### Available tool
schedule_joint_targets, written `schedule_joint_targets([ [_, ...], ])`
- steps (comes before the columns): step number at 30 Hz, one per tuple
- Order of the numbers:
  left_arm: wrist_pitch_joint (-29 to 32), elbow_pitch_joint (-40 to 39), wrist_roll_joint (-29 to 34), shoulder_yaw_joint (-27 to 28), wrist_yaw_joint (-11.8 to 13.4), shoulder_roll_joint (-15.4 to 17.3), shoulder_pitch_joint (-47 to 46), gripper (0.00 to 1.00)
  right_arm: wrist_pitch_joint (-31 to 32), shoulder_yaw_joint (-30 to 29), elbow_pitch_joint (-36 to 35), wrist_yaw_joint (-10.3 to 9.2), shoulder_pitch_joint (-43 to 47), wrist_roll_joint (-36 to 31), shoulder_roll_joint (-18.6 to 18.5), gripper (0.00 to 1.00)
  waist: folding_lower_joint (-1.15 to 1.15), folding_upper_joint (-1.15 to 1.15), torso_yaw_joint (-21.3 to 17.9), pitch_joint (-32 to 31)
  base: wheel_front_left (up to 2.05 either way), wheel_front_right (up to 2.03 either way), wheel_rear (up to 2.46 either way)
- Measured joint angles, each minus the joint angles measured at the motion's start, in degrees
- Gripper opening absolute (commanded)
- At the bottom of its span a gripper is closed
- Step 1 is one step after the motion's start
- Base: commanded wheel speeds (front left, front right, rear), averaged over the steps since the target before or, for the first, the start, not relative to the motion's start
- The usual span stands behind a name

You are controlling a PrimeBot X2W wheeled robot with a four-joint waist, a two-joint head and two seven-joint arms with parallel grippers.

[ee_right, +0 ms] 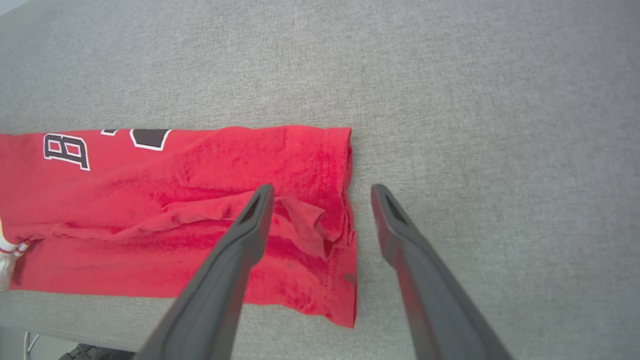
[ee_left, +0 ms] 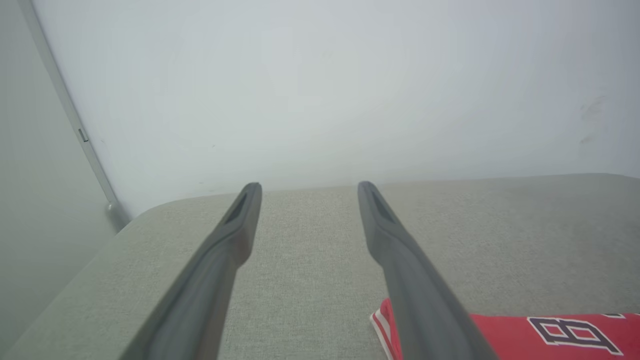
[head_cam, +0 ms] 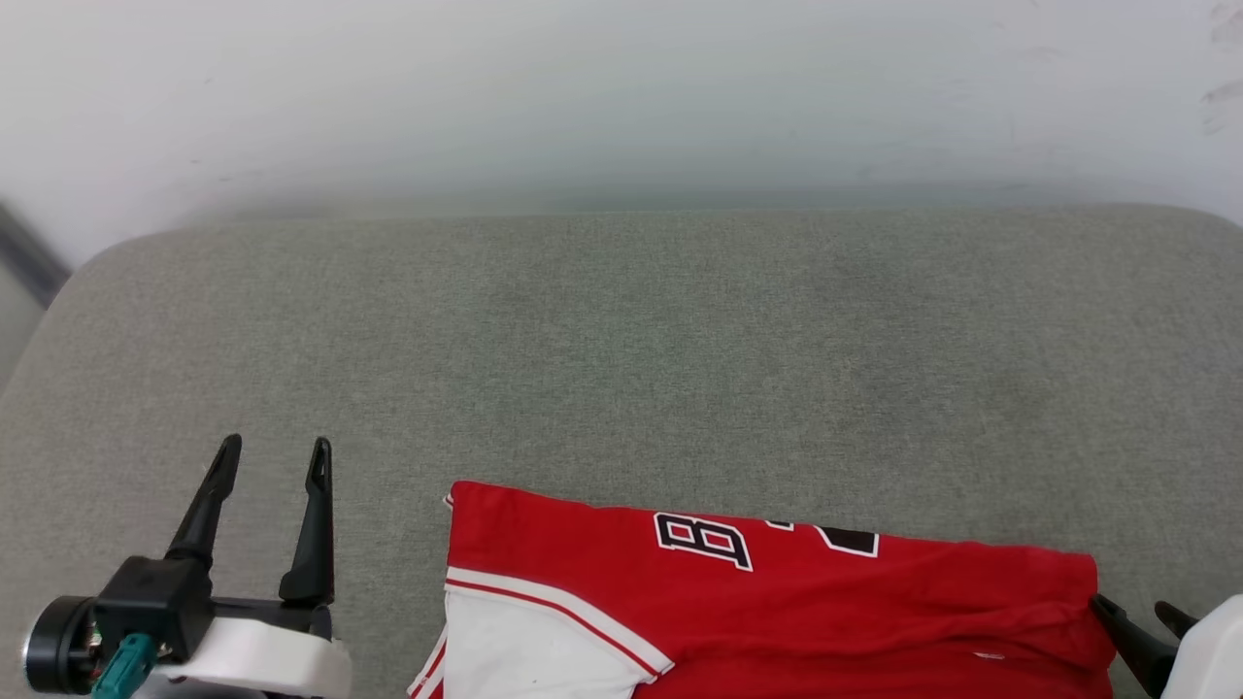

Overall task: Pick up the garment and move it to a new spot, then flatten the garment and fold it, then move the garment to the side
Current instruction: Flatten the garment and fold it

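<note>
The garment (head_cam: 777, 602), a red jersey with a white sleeve, striped trim and black lettering, lies folded along the near edge of the grey cushioned surface (head_cam: 621, 369). Its left end (ee_left: 550, 335) shows in the left wrist view and its right hem (ee_right: 300, 210) in the right wrist view. My left gripper (head_cam: 275, 461) (ee_left: 309, 192) stands open to the left of the garment, over bare fabric, holding nothing. My right gripper (head_cam: 1136, 610) (ee_right: 322, 192) is open at the garment's right hem, one finger over the red cloth, the other over the cushion.
A pale wall (head_cam: 621, 97) rises behind the cushioned surface. The surface's rounded left corner (ee_left: 135, 215) and near edge (ee_right: 75, 340) are close by. Bare cushion stretches behind the garment and to its right.
</note>
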Motion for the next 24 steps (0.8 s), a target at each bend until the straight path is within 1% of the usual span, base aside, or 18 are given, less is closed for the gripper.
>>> schedule_joint_targets([
  [2,-0.01,-1.18,4.72,2.89,-0.56,-2.32,1.07,1.0,0.16,-1.9,0.6,0.0,0.14,-0.76,1.86,1.0,0.0,0.0,0.2,0.18,0.0,0.0,0.0],
  [5,-0.02,-2.92,9.34,7.2,-2.18,-6.03,2.33,1.0,0.12,-4.26,2.03,0.0,0.2,-1.78,4.07,1.0,0.0,0.0,0.51,0.64,0.0,0.0,0.0],
  [7,-0.08,-3.43,12.07,9.01,-4.03,-7.6,3.19,1.0,-0.22,-5.16,3.33,0.0,-0.04,-1.99,5.38,1.0,0.0,0.0,0.71,1.1,0.0,0.0,0.0],
  [9,-0.08,-3.54,14.06,10.02,-6.13,-8.95,3.63,1.0,-1.15,-6.22,4.93,0.0,-0.59,-2.99,5.91,1.0,-0.01,0.0,0.98,1.73,0.0,0.0,0.0],
  [14,-0.08,-3.86,17.1,13.27,-10.24,-12.49,3.53,1.0,-0.98,-7.19,10.03,0.0,-1.85,-3.8,7.21,1.0,0.0,0.0,2.11,3.07,0.0,0.0,0.0],
  [15,-0.08,-3.68,17.86,14.48,-11.7,-13.63,3.5,1.0,-0.31,-6.56,11.46,0.0,-1.83,-3.64,7.28,1.0,-0.01,0.0,2.54,3.5,0.0,0.0,0.0],
  [18,-0.08,-2.87,18.98,15.86,-13.7,-15.13,3.5,1.0,-0.27,-5.44,12.55,-0.01,-1.77,-2.12,7.33,1.0,0.0,0.0,3.15,3.95,0.0,0.0,0.0],
  [24,-0.08,-1.85,20.71,18.48,-16.86,-17.79,3.52,1.0,-1.67,-2.89,14.06,-0.14,-1.83,-0.29,6.73,1.0,-0.01,0.0,3.8,4.57,0.0,0.0,0.0],
])
